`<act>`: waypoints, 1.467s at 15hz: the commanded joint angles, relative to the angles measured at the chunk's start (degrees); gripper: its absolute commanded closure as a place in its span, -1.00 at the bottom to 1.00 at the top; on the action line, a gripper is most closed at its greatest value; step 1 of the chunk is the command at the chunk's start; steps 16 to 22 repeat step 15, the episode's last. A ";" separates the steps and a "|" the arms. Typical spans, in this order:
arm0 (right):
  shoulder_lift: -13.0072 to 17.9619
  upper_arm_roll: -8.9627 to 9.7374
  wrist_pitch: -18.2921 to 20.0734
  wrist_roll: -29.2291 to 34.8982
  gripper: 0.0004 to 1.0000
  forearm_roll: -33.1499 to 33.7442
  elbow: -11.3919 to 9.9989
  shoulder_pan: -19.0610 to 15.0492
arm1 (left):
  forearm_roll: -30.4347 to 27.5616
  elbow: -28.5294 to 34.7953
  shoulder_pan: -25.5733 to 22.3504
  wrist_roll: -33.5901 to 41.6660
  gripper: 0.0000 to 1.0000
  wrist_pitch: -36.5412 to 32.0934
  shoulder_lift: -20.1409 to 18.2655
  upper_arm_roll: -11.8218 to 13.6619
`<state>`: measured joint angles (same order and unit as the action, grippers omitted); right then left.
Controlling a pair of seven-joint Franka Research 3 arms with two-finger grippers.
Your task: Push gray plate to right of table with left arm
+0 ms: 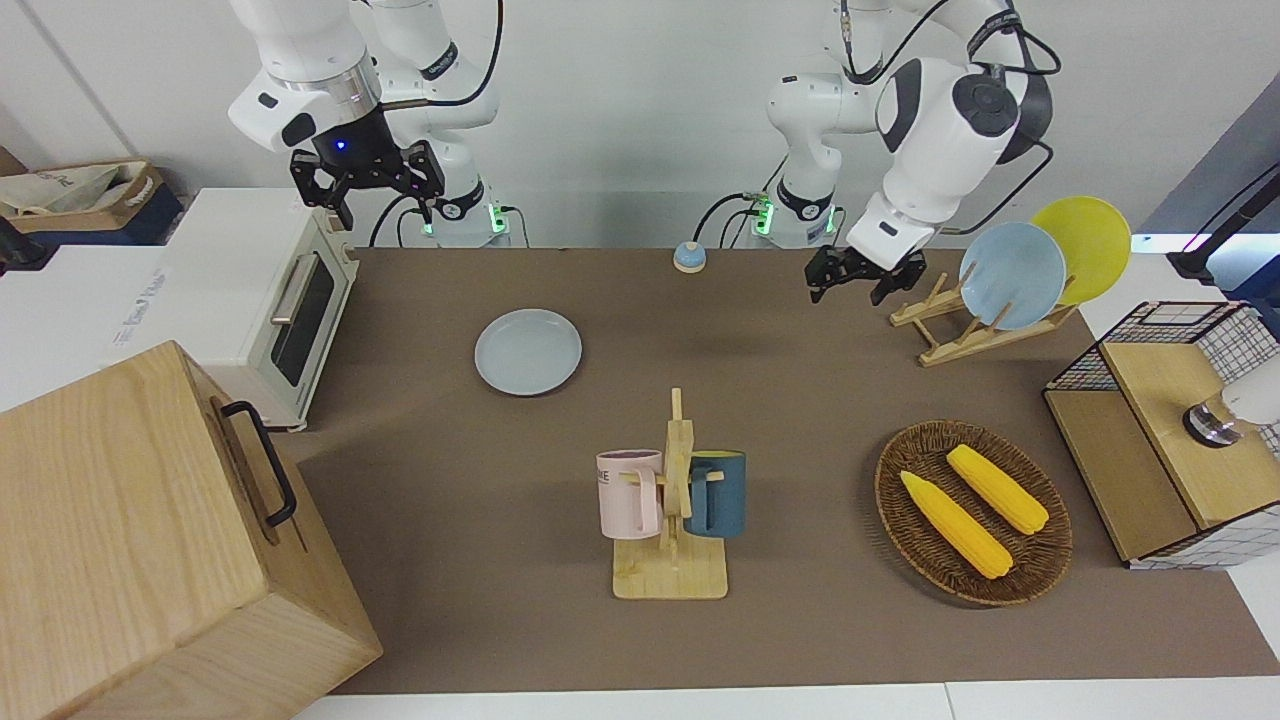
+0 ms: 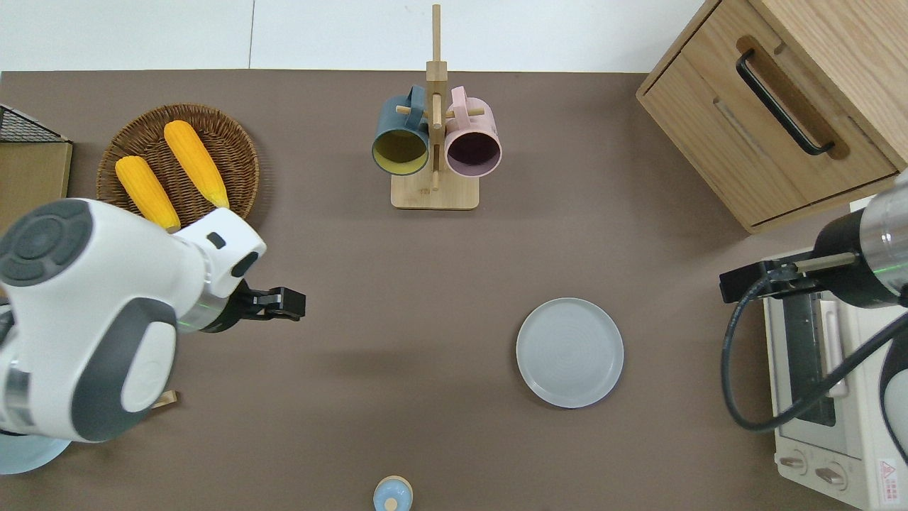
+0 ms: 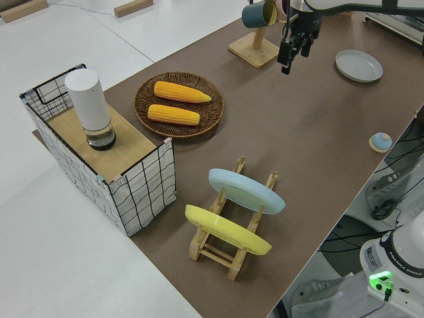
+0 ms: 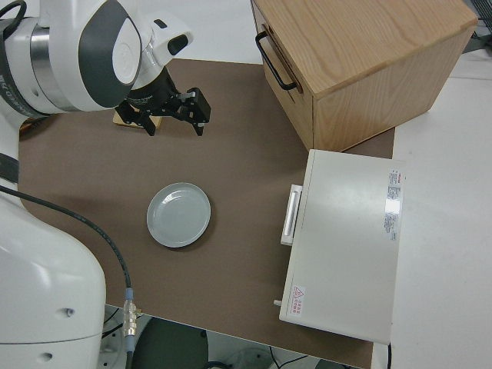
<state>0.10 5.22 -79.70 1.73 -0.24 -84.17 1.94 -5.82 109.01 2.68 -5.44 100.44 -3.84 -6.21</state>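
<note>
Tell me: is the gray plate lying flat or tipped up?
Flat. The gray plate rests level on the table, rim up, nothing on it, left gripper well clear.

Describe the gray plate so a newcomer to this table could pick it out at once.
Start at the white toaster oven at the right arm's end of the table. Lying flat on the brown top beside it, toward the table's middle, is the gray plate. It lies alone; the sky-blue plate and yellow plate stand tilted in a wooden rack at the left arm's end.

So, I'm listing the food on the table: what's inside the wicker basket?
Two yellow corn cobs lie side by side in the wicker basket. In the overhead view the left arm covers part of its rim; the front view shows nothing else inside.
</note>
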 commanded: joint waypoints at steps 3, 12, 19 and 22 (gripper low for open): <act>0.43 0.23 0.69 -0.15 -0.97 -0.46 -0.03 -0.62 | 5.12 -7.39 -0.66 6.66 -0.98 -6.22 0.68 2.16; 0.43 0.32 0.69 -0.15 -0.97 -0.46 -0.03 -0.62 | 4.95 -15.49 -0.84 13.53 -0.98 -11.76 1.38 7.00; 0.43 0.23 0.69 -0.06 -0.97 -0.46 -0.03 -0.62 | 4.86 -15.58 -0.75 13.53 -0.98 -11.76 1.38 7.18; 0.43 0.23 0.69 -0.06 -0.97 -0.46 -0.03 -0.62 | 4.86 -15.58 -0.75 13.53 -0.98 -11.76 1.38 7.18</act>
